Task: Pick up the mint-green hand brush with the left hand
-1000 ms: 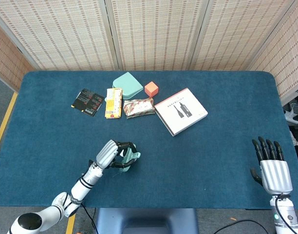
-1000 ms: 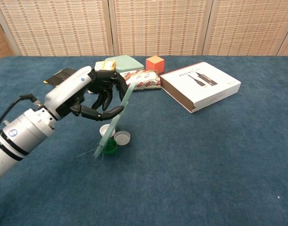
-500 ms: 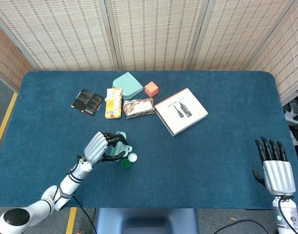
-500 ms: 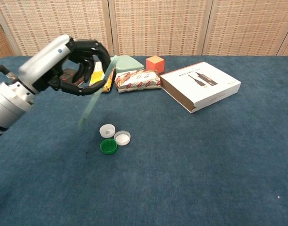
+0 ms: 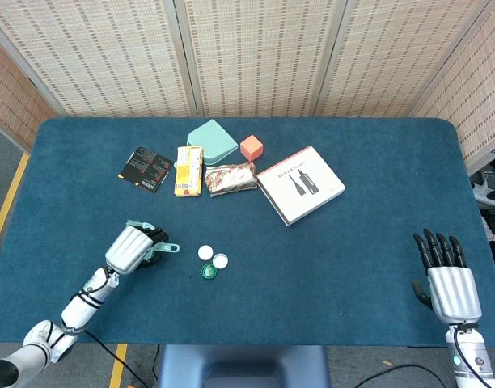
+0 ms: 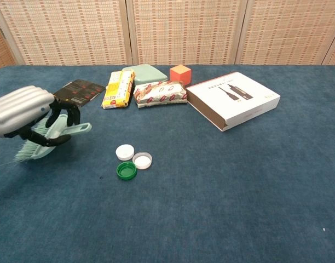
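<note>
My left hand point(image 5: 130, 248) point(image 6: 26, 112) grips the mint-green hand brush point(image 6: 50, 137) above the table's left front. Its handle point(image 5: 168, 248) sticks out to the right of the fingers, and the bristles point(image 6: 26, 152) fan out to the lower left in the chest view. The brush hangs clear of the blue table point(image 5: 328, 267). My right hand point(image 5: 450, 279) hovers at the front right corner, fingers straight and apart, holding nothing. It does not show in the chest view.
Three bottle caps, two white point(image 6: 125, 152) point(image 6: 142, 160) and one green point(image 6: 126, 171), lie right of the brush. At the back lie a black card point(image 5: 145, 169), a yellow packet point(image 5: 188, 170), a mint box point(image 5: 213, 141), a red-white packet point(image 5: 230, 178), an orange cube point(image 5: 251, 147) and a white box point(image 5: 300, 183).
My left hand has carried the brush leftward, away from the bottle caps, and the brush has swung from upright to nearly level. The right hand has barely shifted.
</note>
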